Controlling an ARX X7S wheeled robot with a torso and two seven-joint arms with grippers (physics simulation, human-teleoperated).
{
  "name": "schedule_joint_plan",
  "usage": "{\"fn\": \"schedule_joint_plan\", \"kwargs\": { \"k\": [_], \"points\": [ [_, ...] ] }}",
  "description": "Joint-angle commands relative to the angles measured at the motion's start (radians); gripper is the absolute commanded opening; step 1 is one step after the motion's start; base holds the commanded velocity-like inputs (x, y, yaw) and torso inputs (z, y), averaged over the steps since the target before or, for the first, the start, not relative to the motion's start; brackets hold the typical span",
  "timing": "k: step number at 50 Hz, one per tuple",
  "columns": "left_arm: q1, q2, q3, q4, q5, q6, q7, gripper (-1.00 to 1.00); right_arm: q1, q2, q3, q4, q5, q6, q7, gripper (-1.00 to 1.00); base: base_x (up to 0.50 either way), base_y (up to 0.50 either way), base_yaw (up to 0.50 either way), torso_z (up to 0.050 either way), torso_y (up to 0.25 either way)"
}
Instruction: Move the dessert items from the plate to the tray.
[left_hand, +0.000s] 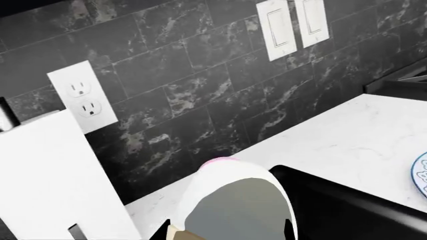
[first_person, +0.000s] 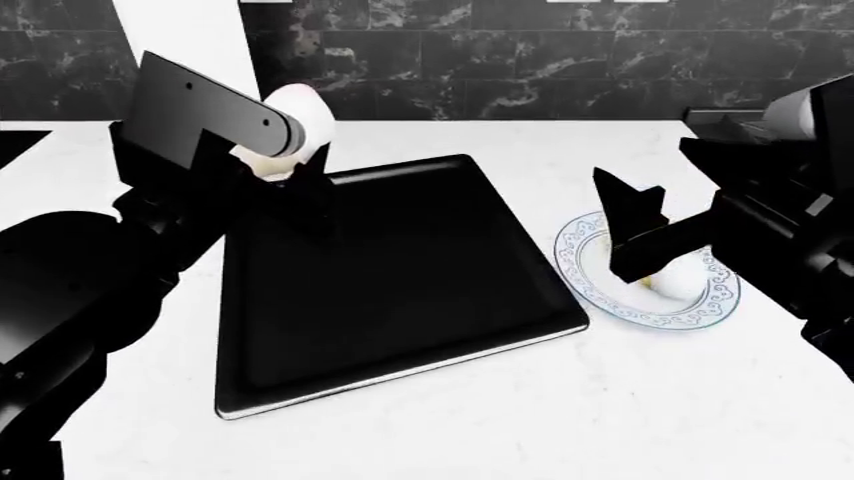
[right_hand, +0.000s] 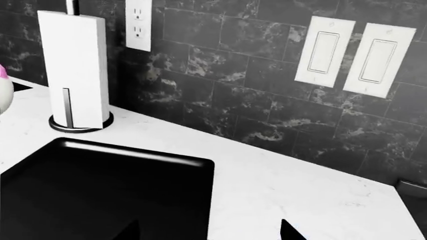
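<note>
From the head camera I see my left gripper (first_person: 283, 170) holding one ice-cream cone (first_person: 287, 125) above the far left corner of the black tray (first_person: 400, 290); its fingers are closed on the tan cone part and the white scoop points up and away toward the wall; the cone is in the air and does not touch the tray. In the left wrist camera the same cone (left_hand: 237, 200) fills the lower middle, the white scoop with a little pink at its top, and the tray rim (left_hand: 347, 200) is just beside it; behind it are the paper towel roll (left_hand: 53, 180), the wall outlet (left_hand: 83, 97) and the dark marble tiles.

The second ice-cream cone (first_person: 678, 280) lies on the patterned plate (first_person: 587, 285), which sits on the white counter (first_person: 667, 400) just beside the right edge of the tray; my right gripper (first_person: 638, 235) hangs over this plate, partly hiding the cone; its fingers stand apart with nothing between them; in the right wrist camera I see only the two dark fingertips (right_hand: 288, 231) at the lower edge, apart from each other, with the tray (right_hand: 100, 190) and the counter below, the paper towel roll (right_hand: 77, 70) beyond the tray, and two light switches (right_hand: 350, 57) on the wall.
</note>
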Motion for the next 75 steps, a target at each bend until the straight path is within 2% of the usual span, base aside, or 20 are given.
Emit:
{"fn": "schedule_joint_plan", "kwargs": {
  "k": [1, 12, 34, 42, 48, 52, 59, 63, 75],
  "points": [
    [-0.001, -0.007, -0.004, 0.001, -0.006, 0.0, -0.013, -1.0, 0.046, -0.002, -0.036, 0.025, -0.046, -0.001, 0.022, 1.0, 0.41, 0.44, 0.0, 0.05, 0.041],
    [-0.002, -0.001, -0.015, -0.004, -0.02, -0.001, -0.014, -1.0, 0.035, 0.01, -0.074, -0.001, -0.072, -0.017, -0.033, 1.0, 0.4, 0.44, 0.0, 0.048, 0.038],
    [-0.009, -0.007, -0.009, -0.004, -0.032, -0.012, -0.015, -1.0, 0.041, -0.002, -0.052, 0.034, -0.032, -0.003, 0.039, 1.0, 0.06, -0.01, 0.0, 0.0, 0.0],
    [-0.01, -0.01, -0.009, 0.003, -0.038, -0.015, -0.017, -1.0, 0.062, 0.01, -0.077, 0.068, 0.015, 0.059, 0.072, 1.0, 0.19, -0.04, 0.0, 0.0, 0.0],
    [-0.008, -0.014, -0.007, 0.002, -0.038, -0.012, -0.016, -1.0, 0.049, 0.053, -0.088, 0.073, 0.074, 0.104, 0.033, 1.0, 0.0, 0.0, 0.0, 0.0, 0.0],
    [-0.007, -0.018, -0.009, 0.007, -0.043, -0.015, -0.016, -1.0, 0.015, 0.132, -0.067, 0.076, 0.091, 0.118, -0.023, 1.0, 0.0, 0.0, 0.0, 0.0, 0.0],
    [-0.011, -0.015, -0.002, 0.006, -0.045, -0.015, -0.017, -1.0, -0.062, 0.257, 0.058, 0.09, 0.221, 0.14, 0.026, 1.0, 0.0, 0.0, 0.0, 0.0, 0.0],
    [-0.018, -0.014, 0.002, 0.007, -0.047, -0.019, -0.017, -1.0, -0.087, 0.316, 0.081, 0.079, 0.294, 0.169, 0.054, 1.0, 0.0, 0.0, 0.0, 0.0, 0.0],
    [-0.024, -0.004, 0.002, -0.008, -0.049, 0.007, -0.009, -1.0, -0.233, 0.438, 0.223, 0.071, 0.455, 0.184, 0.116, 1.0, 0.0, 0.0, 0.0, 0.0, 0.0]
  ]
}}
